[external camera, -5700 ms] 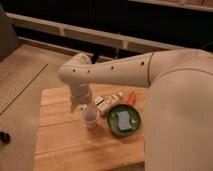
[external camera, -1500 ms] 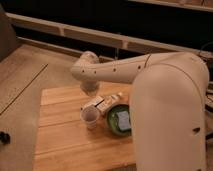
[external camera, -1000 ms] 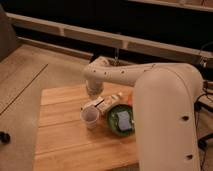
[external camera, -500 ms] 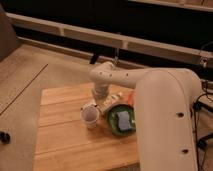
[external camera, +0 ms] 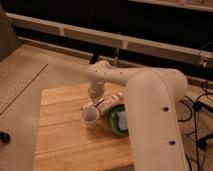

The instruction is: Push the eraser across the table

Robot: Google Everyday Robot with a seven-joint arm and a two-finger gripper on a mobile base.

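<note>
The eraser (external camera: 109, 102) is a small whitish oblong block with a dark end. It lies on the light wooden table (external camera: 65, 135) just behind a white cup (external camera: 90, 118) and beside a green bowl (external camera: 113, 126). My gripper (external camera: 94, 98) hangs from the white wrist straight down above the tabletop. It is near the eraser's left end, just behind the cup. My own large white arm covers the right side of the table.
The green bowl holds a blue-grey square sponge (external camera: 121, 119). The cup stands in front of the gripper. Bare planks stretch to the left and front of the table. Cables (external camera: 202, 100) and a pale wall rail (external camera: 75, 32) lie beyond it.
The arm has folded in towards the right and its wrist has shifted right along the table's far side. The gripper now hangs near the eraser behind the cup. The cup and bowl have stayed put.
</note>
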